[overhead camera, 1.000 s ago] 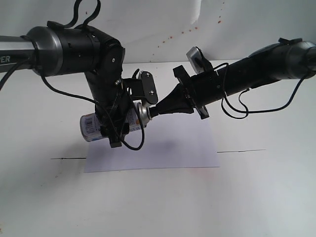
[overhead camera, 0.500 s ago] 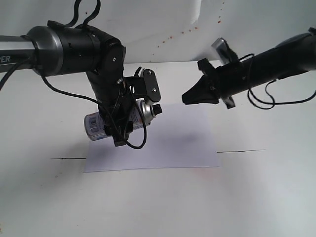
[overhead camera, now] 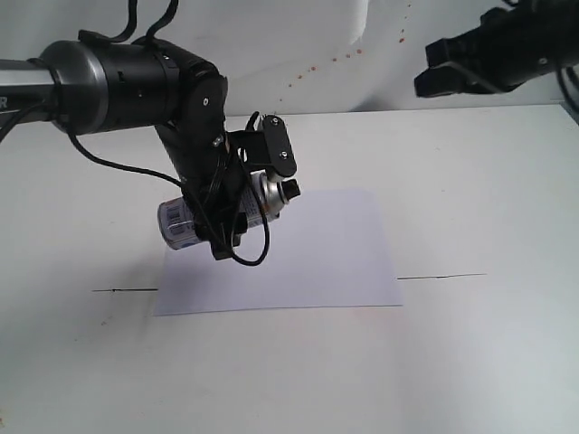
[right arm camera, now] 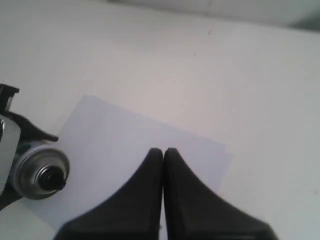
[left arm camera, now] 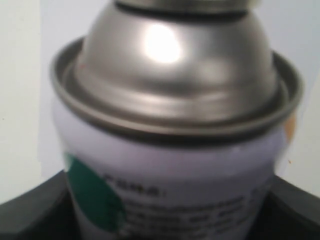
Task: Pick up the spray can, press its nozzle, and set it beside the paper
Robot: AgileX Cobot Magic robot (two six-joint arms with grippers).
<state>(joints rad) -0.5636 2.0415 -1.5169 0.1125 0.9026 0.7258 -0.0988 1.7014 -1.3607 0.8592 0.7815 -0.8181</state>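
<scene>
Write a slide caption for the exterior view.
The left gripper holds the spray can sideways over the paper edge; right gripper hangs apart, shut.

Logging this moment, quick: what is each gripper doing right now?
Left gripper: closed, holding the spray can.
Right gripper: closed, holding nothing.

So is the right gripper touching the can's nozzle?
No, the right gripper hangs high, well apart from the nozzle of the spray can.
</scene>
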